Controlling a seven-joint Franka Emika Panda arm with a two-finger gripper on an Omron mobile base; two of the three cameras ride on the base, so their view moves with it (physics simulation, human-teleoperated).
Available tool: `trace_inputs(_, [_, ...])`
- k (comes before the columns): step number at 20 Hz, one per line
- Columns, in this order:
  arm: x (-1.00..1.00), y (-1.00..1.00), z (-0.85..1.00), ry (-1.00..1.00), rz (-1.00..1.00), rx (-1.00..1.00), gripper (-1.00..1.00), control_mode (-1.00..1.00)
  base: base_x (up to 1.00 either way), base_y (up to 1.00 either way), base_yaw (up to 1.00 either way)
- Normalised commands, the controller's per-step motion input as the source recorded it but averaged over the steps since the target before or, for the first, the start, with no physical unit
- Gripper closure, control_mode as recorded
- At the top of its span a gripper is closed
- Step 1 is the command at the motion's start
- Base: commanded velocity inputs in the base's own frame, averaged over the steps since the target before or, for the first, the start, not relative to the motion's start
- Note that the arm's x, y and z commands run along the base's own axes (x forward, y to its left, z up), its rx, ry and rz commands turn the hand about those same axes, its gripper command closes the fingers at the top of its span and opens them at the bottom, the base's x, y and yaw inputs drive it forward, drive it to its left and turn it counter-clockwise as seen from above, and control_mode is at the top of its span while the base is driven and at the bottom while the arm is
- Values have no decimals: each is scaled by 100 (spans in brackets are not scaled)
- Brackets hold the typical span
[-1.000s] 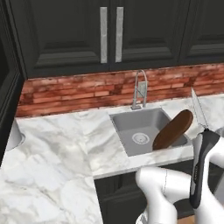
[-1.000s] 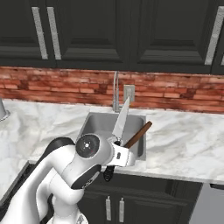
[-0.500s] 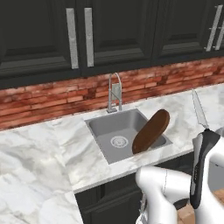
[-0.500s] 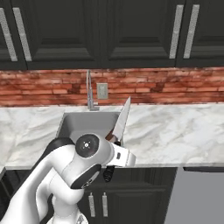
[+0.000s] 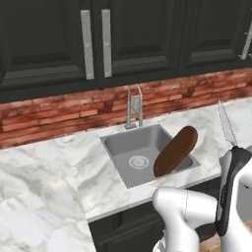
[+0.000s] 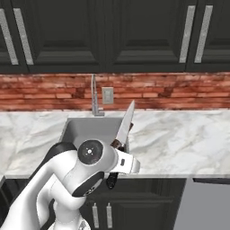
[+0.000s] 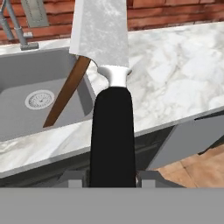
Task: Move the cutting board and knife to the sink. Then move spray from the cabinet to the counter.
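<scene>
Your base drove rightward along the counter [image 5: 44, 177]; gripper [image 7: 112, 177] stayed pinched on knife [image 7: 107, 78], cutting board [image 5: 175, 150] already in sink [image 5: 123, 147].

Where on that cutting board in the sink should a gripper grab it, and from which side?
Grip the cutting board at its raised upper end, coming from above. It leans tilted in the sink, lower end on the basin floor, upper end propped on the right rim, so that thin edge stands free, probably easiest for two fingers.

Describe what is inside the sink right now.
Inside the sink the cutting board leans on the right wall, beside the round drain. The floor under the board's lower end is covered.
</scene>
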Motion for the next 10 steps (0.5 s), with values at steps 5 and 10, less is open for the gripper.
trace_inputs(5, [0, 0, 0, 0, 0, 0, 100, 100, 38, 5, 22])
trace_inputs(10, [0, 0, 0, 0, 0, 0, 100, 100, 4, 0, 27])
